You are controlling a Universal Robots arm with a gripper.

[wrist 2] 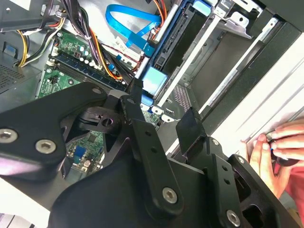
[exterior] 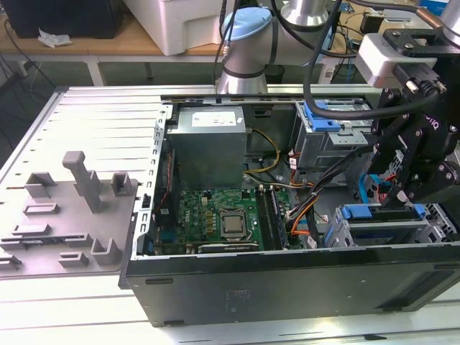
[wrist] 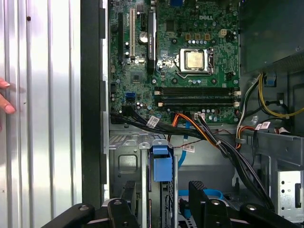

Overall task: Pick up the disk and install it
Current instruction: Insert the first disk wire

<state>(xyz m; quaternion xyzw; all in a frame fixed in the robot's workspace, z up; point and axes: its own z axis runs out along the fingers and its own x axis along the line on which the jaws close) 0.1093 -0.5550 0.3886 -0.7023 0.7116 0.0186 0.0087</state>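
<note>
At the exterior view's right, the gripper (exterior: 402,198) hangs over the drive cage (exterior: 437,224), its 2 fingers (wrist 2: 134,92) spread and empty. The disk (wrist: 162,164) sits slotted in that cage.

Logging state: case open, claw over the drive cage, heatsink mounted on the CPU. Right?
Not quite: the CPU is bare, no heatsink, as the first wrist view shows. Rest holds: the case open, the claw over the drive cage.
</note>
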